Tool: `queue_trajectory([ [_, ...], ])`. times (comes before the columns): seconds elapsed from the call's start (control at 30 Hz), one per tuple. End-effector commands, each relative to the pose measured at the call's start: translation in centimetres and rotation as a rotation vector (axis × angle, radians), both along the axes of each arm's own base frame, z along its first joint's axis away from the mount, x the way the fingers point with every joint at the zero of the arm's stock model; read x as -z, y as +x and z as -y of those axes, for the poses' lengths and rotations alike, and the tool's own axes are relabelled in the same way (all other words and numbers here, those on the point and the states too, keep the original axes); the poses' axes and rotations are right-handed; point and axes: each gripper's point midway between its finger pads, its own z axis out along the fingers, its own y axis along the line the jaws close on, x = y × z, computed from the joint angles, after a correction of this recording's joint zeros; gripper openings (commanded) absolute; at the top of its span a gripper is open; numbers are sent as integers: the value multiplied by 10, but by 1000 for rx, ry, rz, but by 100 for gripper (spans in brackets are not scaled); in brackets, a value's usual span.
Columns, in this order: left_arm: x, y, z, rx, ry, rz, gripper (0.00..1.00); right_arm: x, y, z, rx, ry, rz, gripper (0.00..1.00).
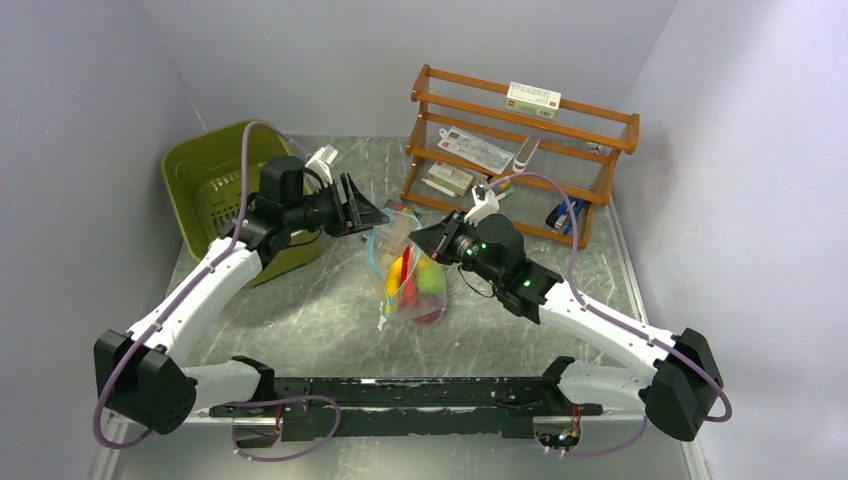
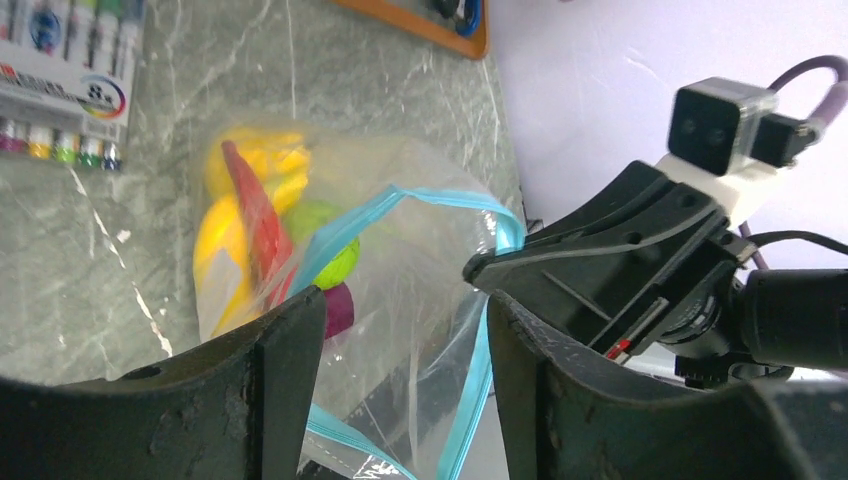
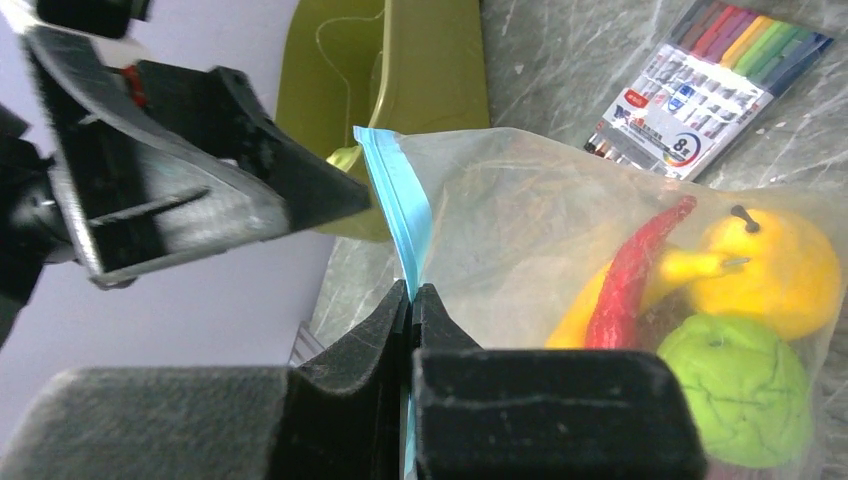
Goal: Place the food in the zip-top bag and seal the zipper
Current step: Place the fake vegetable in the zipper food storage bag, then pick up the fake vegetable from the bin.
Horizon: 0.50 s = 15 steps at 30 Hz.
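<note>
The clear zip-top bag point(image 1: 392, 300) hangs between my two grippers over the middle of the table. The food point(image 1: 420, 275) is inside it: a red chili point(image 3: 640, 270), a yellow fruit point(image 3: 780, 270), a green round piece point(image 3: 740, 390) and a purple piece point(image 2: 338, 308). My right gripper point(image 3: 410, 292) is shut on the teal zipper point(image 3: 395, 190) at the bag's top edge. My left gripper point(image 2: 405, 380) is open. The bag's mouth and its teal strip point(image 2: 420, 195) show in the gap between its fingers point(image 2: 270, 380), unpinched. In the top view the left gripper point(image 1: 378, 215) faces the right gripper point(image 1: 415, 237) closely.
An olive-green tub point(image 1: 215, 190) stands at the back left behind the left arm. A wooden rack point(image 1: 520, 150) with small packs stands at the back right. A pack of coloured markers point(image 3: 710, 90) lies on the table beyond the bag. Grey walls close in on both sides.
</note>
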Motion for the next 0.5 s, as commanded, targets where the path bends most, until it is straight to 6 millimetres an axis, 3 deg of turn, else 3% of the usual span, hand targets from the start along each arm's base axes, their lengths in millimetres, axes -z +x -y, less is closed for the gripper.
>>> queue_trajectory([
  [0.0, -34, 9, -14, -62, 68, 155, 60, -5, -2, 7, 16, -13, 20, 0],
  [0.1, -42, 15, -28, -129, 135, 206, 67, -2, -4, 14, 27, -39, 15, 0],
  [0.13, -46, 17, -34, -156, 160, 221, 79, -1, -5, 16, 31, -49, 16, 0],
  [0.17, -49, 19, -40, -177, 183, 235, 85, 0, -5, 19, 40, -59, 17, 0],
  [0.37, -53, 30, -79, -335, 358, 286, 92, 2, -11, 40, 73, -141, 22, 0],
  [0.47, -54, 35, -101, -424, 447, 294, 98, -7, -14, 52, 92, -192, 20, 0],
])
